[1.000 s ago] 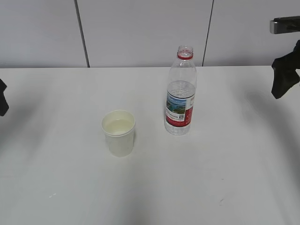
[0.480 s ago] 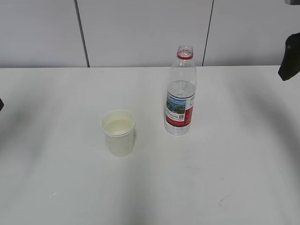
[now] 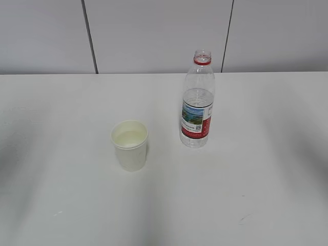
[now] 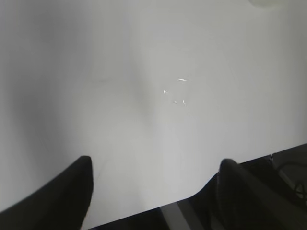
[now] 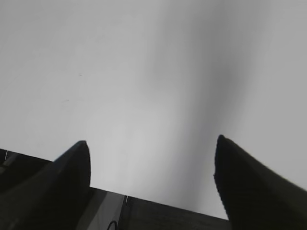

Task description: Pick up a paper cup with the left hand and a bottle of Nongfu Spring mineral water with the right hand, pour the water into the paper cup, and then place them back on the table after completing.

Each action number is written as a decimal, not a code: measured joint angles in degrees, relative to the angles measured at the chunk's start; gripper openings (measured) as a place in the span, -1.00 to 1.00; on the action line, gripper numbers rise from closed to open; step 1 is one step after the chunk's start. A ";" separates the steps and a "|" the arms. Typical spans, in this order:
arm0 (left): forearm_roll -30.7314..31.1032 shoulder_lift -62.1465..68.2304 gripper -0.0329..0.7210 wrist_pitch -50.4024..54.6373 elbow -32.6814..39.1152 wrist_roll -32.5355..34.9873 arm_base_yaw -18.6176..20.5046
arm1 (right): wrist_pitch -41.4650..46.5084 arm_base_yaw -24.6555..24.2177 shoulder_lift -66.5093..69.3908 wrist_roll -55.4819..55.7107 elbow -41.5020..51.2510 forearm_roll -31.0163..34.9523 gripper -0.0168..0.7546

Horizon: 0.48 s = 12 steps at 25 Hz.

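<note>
A white paper cup (image 3: 129, 145) stands upright on the white table (image 3: 246, 169), with pale liquid inside. To its right stands an uncapped clear bottle (image 3: 197, 100) with a red neck ring and a red and green label; clear water fills it to about half. Neither arm shows in the exterior view. The left gripper (image 4: 156, 165) is open and empty over bare table near its edge. The right gripper (image 5: 152, 143) is open and empty over bare table near its edge. A sliver of the cup's base (image 4: 268, 3) shows at the top right of the left wrist view.
A grey panelled wall (image 3: 154, 36) with dark seams stands behind the table. Small scuff marks (image 3: 244, 219) lie near the front right. Dark floor and cables (image 4: 288, 172) show past the table edge in the wrist views.
The right arm has withdrawn from the upper right of the exterior view and the left arm from the left edge. Both are now out of that view. Cup and bottle have not moved.
</note>
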 joint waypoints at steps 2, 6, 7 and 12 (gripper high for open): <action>0.12 -3.02 0.40 -0.13 1.34 -0.01 0.00 | 0.12 0.00 -6.03 0.00 3.00 0.00 0.58; 0.18 -9.15 0.40 -0.25 2.84 -0.01 0.00 | 0.95 0.00 -17.08 0.00 7.91 -1.20 0.58; 0.18 -10.59 0.40 -0.33 3.25 -0.01 0.00 | 1.08 0.00 -19.05 0.00 8.89 -1.97 0.58; 0.18 -16.62 0.40 -3.81 5.54 -0.01 0.00 | 1.37 0.00 -28.79 1.17 13.52 -4.88 0.58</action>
